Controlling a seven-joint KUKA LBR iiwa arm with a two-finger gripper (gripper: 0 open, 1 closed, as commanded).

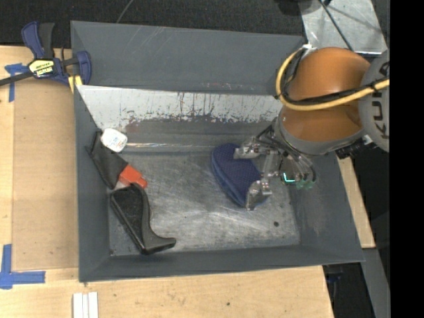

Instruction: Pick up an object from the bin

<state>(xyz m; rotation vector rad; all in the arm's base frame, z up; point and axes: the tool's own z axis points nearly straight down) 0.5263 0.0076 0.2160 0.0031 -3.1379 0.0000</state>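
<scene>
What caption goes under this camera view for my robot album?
Robot pincer hangs open over a dark blue pouch in the grey bin, black tools at the left.

My wrist wears a rounded orange cover (324,71), smooth and dome-shaped, with a yellow cable (317,102) edged in black looped around it. Beside it sits a pale casing (379,121) bearing dark lettering. Below, my gripper (252,173) is bare silver-grey metal with a small green light (292,178) glowing at its base.
</scene>
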